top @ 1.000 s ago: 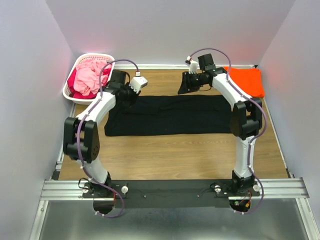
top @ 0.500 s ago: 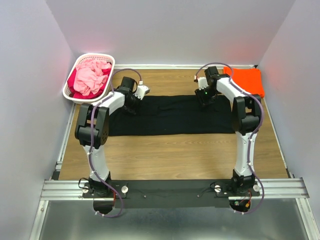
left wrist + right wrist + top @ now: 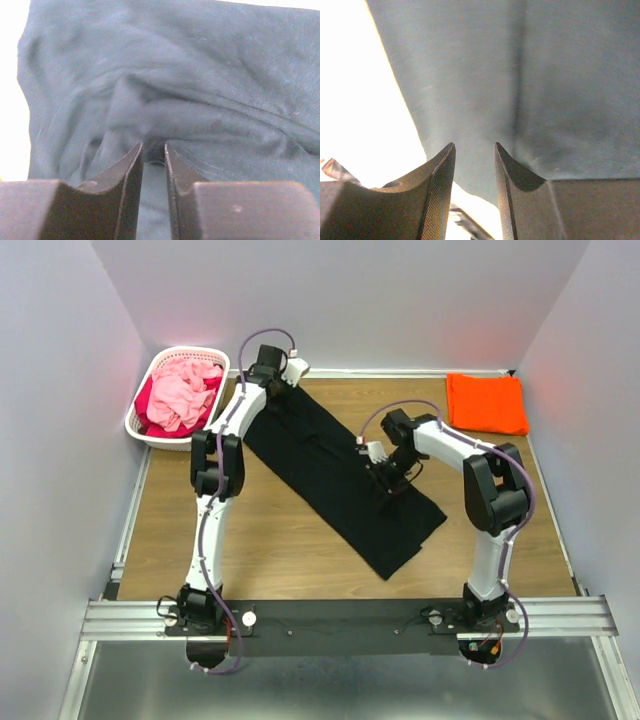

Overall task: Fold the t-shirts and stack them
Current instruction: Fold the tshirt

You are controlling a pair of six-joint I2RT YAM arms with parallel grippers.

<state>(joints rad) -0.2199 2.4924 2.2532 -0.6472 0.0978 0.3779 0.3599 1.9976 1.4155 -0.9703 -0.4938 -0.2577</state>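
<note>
The black t-shirt lies as a long folded strip, diagonal across the wooden table from back left to front right. My left gripper is at its far back end. In the left wrist view it is slightly open over a bunched fold of the black t-shirt. My right gripper is over the middle right of the strip. In the right wrist view its jaws stand a little apart over the black cloth near its edge, with nothing pinched. The orange t-shirt lies folded at the back right.
A white lattice basket with pink and red clothes stands at the back left. Walls close in the table at the back and on both sides. Bare wood shows in front of the black strip.
The black t-shirt has swung from lying straight across the table to a diagonal. My left gripper has moved to the back with its end. My right gripper has moved nearer and to the left.
</note>
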